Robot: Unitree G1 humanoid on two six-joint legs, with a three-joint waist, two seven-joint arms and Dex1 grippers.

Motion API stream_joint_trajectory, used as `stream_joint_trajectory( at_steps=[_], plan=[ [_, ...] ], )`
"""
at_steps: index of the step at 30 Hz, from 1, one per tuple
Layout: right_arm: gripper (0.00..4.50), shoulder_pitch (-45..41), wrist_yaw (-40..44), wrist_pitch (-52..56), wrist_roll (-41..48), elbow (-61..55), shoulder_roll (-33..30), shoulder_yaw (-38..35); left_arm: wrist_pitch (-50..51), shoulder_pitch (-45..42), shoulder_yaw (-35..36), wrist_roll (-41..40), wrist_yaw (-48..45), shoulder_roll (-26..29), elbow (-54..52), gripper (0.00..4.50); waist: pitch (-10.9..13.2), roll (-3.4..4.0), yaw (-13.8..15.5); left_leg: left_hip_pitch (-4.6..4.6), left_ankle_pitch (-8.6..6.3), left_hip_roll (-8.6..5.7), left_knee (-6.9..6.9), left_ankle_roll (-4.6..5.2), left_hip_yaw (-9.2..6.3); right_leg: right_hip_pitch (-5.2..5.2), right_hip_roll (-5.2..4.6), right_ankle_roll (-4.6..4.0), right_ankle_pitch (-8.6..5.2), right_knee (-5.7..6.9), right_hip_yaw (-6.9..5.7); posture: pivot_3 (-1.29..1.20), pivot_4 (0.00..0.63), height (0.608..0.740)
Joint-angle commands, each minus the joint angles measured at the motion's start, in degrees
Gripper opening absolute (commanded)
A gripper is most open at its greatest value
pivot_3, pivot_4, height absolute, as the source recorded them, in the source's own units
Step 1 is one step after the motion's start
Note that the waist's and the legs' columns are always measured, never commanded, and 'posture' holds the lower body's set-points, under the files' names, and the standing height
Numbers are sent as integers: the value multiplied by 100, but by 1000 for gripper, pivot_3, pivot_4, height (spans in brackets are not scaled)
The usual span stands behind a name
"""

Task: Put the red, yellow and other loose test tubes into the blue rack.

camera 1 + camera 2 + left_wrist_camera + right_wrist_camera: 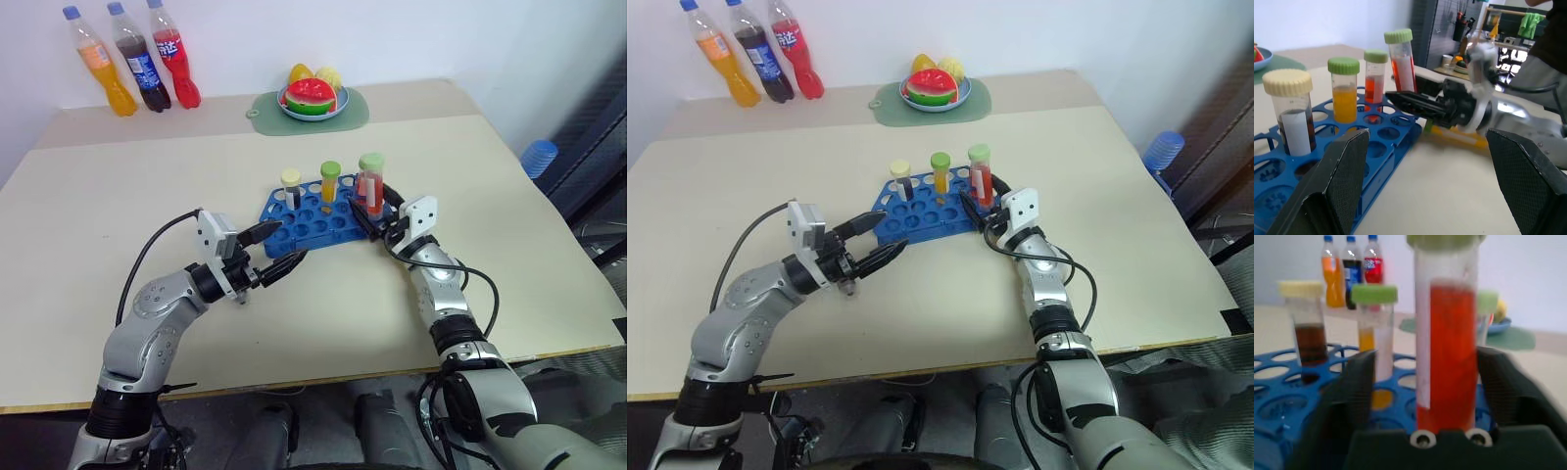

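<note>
Jaws on my right gripper [1447, 382] are standing spread on either side of the red tube [1445, 352], which is sitting upright between them in the blue rack [313, 217]; I'm seeing a gap at each finger, so I'm judging the tube as let go and not pinched. My left gripper [278, 249] is hovering with its jaws spread and holding nothing, just off the rack's near corner.

Beyond the right jaws, the yellow tube [330, 186] and the dark tube with the cream cap [291, 189] are standing in holes further along the rack. In the left wrist view a fourth, shorter red tube with a green cap [1375, 81] is standing there too. I'm reading the placing step as all but done, though I'm finding a yellowish tube lying loose on the bench [127, 206]. Next I'm needing to back the right jaws straight out without nudging the tube or tipping the rack.

Further out, three soda bottles [135, 61] are standing against the white wall, and a fruit plate [312, 101] is resting on a green mat.
</note>
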Motion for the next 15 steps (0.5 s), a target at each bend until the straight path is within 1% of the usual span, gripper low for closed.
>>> stream_joint_trajectory(
  at_steps=[1, 4, 6, 9, 10, 12, 15],
  plan=[
    [4455, 367, 47, 523, -11, -1126, -358, 36, -146, 36, 65, -33, -69, -29, -41, 3928, 1, 2, 9, 0, 0, 0, 0, 0, 1, -1, 0, 0, 0, -1, 0, 0, 150, 740],
    [4455, 843, 143, 1178, 124, -2318, -710, 32, -205, 37, 48, -4, -106, -76, 42, 3928, 2, 3, 25, -1, -2, 0, 0, 3, 2, -2, 0, 0, 0, -1, 0, 0, 150, 740],
    [4455, 1118, 200, 1813, 263, -3028, -924, 28, -238, 33, 31, -5, -124, -119, 97, 3928, 2, 3, 17, 0, -5, 1, -1, 8, 3, -2, 1, 0, 0, -1, 0, 0, 150, 740],
    [4455, 1461, 231, 3528, 446, -4228, -1429, 64, -324, 33, -80, 51, -172, -221, 198, 3928, 3, 3, 82, -2, -7, 2, -1, 12, 2, -3, 0, 0, 0, -1, 0, 0, 150, 740],
    [4455, 1464, 213, 3990, 494, -4474, -1555, 72, -343, 24, -102, 66, -185, -242, 219, 3928, 3, 4, 104, -2, -10, 1, 1, 17, 3, -2, 0, 0, 0, -1, 1, 0, 150, 740],
    [4455, 1209, 234, 5054, 783, -4745, -1751, 43, -377, -12, -134, 84, -219, -271, 277, 3928, 3, 3, 124, -3, -15, 1, 4, 26, 5, -2, -2, 0, 0, -2, 1, 0, 150, 740],
    [4455, 754, 352, 6106, 1135, -4838, -1910, 31, -414, -59, -153, 114, -249, -302, 350, 3928, 4, 2, 132, -3, -16, 1, 5, 28, 6, 0, -3, -1, 0, -2, 0, 0, 150, 740]
  ],
)
